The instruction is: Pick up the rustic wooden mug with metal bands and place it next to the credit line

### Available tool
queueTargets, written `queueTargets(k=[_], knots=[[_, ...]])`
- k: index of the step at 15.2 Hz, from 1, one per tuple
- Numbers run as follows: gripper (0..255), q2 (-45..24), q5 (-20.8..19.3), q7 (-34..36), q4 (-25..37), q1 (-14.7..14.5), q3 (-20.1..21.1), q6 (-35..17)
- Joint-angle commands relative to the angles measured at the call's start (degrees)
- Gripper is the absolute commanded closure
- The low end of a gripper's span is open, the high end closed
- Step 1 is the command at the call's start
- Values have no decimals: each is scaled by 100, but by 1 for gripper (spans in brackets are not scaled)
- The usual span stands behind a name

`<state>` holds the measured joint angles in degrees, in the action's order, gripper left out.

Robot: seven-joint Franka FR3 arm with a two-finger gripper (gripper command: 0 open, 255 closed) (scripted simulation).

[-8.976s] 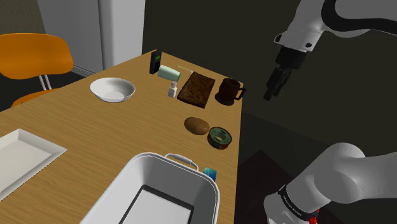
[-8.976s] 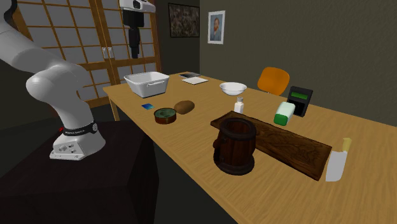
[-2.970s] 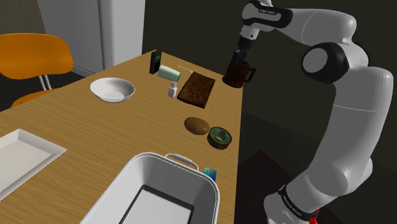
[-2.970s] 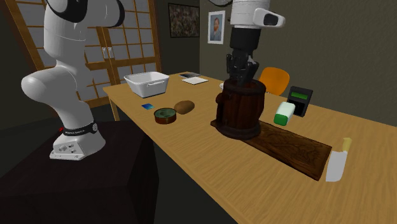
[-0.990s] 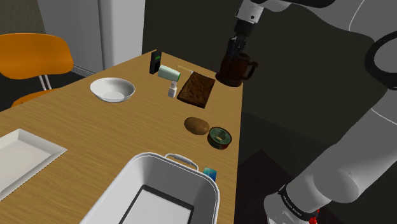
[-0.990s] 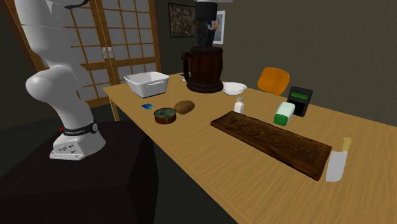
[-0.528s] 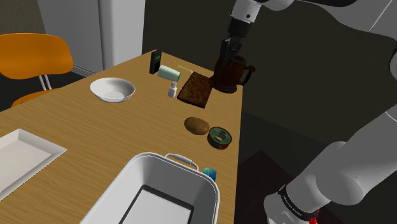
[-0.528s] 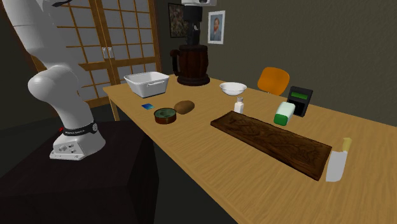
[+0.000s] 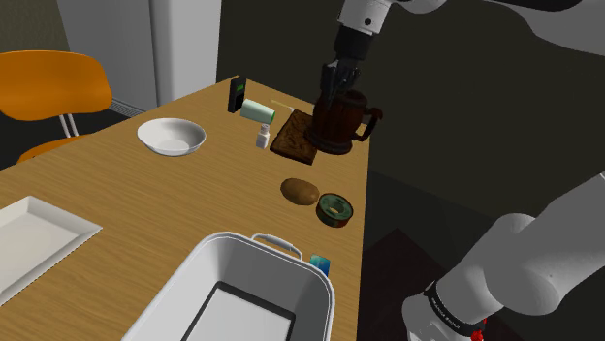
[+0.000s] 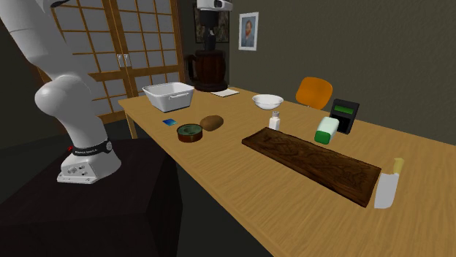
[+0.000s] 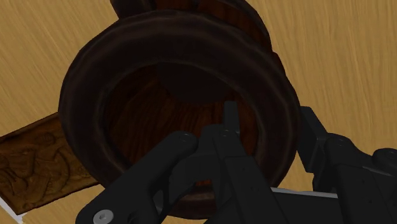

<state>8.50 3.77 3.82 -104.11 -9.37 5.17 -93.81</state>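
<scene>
Tabletop (image 9: 116,208) is carrying a white tub (image 9: 179,276) and a carved dark board (image 9: 291,138); white arm (image 9: 543,262) is arching over it. Dark banded mug (image 9: 336,124) is hanging in the air above the tabletop, beside the board; tool (image 9: 334,82) is clamping its rim, one finger inside; small blue card (image 9: 320,263) is lying by the tub, well apart.

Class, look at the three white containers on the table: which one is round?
The white bowl is the round one. The deep tub with handles and the flat tray are both rectangular.
</scene>
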Motion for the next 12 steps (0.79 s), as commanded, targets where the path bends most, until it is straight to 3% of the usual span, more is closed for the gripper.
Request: queueTargets(k=[1,8,12], knots=[[255,61,40,311,-36,-133,175,-6],[255,80,156,1272,-45,-541,748,-64],[255,99,170,1316,-296,-571,788,-301]])
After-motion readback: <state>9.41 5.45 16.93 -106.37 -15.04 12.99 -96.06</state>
